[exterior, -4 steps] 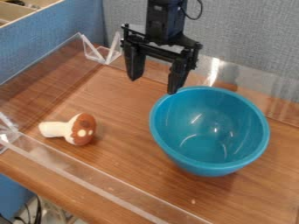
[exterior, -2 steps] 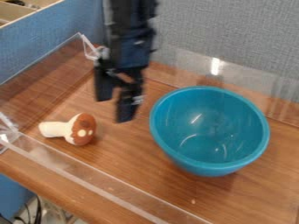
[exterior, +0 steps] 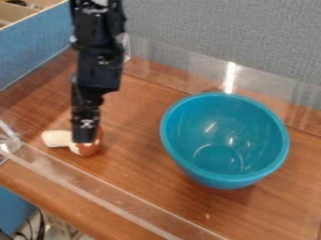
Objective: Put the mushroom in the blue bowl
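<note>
With the hand (exterior: 85, 134) spread over the mushroom (exterior: 58, 139) near the worktop's (exterior: 150, 184) left edge, its cap should be straddled evenly before being gripped.

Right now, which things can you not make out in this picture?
- Mushroom's cap: camera view, partly hidden behind the tool.
- Tool's fingertips: camera view, dark and overlapping, so contact with the mushroom is unclear.
- Arm's upper part: camera view, cut off by the top edge.
- Wires, lower left: cut off by the bottom edge.
</note>
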You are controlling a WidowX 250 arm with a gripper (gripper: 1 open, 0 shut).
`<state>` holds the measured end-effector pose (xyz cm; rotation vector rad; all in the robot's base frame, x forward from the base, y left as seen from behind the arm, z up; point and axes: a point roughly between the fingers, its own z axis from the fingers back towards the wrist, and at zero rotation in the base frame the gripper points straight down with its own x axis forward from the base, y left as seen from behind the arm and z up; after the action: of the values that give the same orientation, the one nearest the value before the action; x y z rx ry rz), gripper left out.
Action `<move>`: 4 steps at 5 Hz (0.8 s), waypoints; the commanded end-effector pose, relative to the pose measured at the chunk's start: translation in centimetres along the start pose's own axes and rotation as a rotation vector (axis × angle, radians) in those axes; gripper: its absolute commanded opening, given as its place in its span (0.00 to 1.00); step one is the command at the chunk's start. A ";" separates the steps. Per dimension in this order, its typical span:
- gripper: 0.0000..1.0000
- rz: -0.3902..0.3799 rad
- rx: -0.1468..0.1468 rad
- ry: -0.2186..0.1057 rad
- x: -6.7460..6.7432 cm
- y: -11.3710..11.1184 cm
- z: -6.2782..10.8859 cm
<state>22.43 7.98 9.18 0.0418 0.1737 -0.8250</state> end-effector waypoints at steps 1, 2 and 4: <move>1.00 0.008 0.056 -0.020 -0.9 0.8 0.0; 1.00 0.017 0.064 -0.021 -1.1 1.2 -1.3; 1.00 0.018 0.073 -0.023 -1.1 1.8 -3.1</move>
<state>22.44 9.97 5.60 0.0839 0.1393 -0.8272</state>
